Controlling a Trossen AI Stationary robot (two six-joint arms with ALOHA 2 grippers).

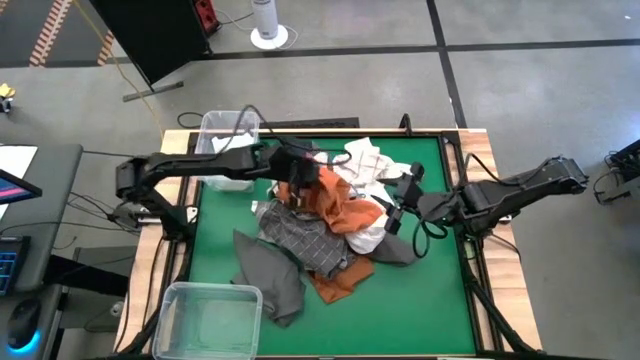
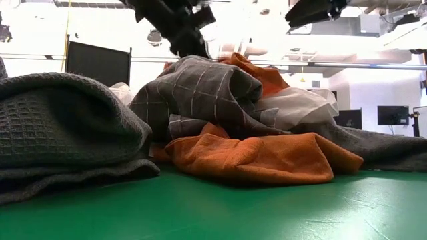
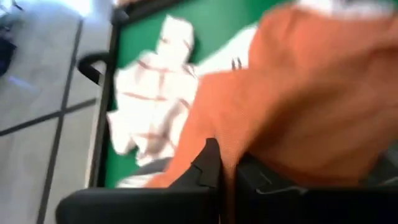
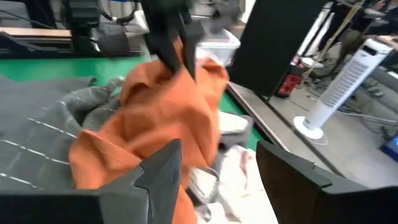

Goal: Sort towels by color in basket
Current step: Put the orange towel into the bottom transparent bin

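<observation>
The towels lie heaped at the centre of the green worktop. A rust-orange towel sits at the top of the heap, with a second orange fold spread low at the front in the low view. A dark grey towel with pale check lines lies toward 7 o'clock of the orange one, and a plain dark grey towel trails further out at 7 o'clock, toward a clear bin at the worktop's near-left corner. A white towel with checks rests at 1 o'clock of the heap, and plain white cloth shows at 4 o'clock, partly under the orange.

The left end effector is at the heap's 11 o'clock edge, its fingers pressed together and pinching the rust-orange towel; the left wrist view shows orange cloth gathered directly at the fingers, and the right wrist view shows the cloth drawn up into a peak beneath them.

The right end effector stands at 3 o'clock of the heap, just beside the white cloth, fingers spread and holding nothing.

A second clear bin stands at the far-left corner of the worktop, behind the left arm. Beyond the worktop, a white tower fan stands on the floor at 12 o'clock.
</observation>
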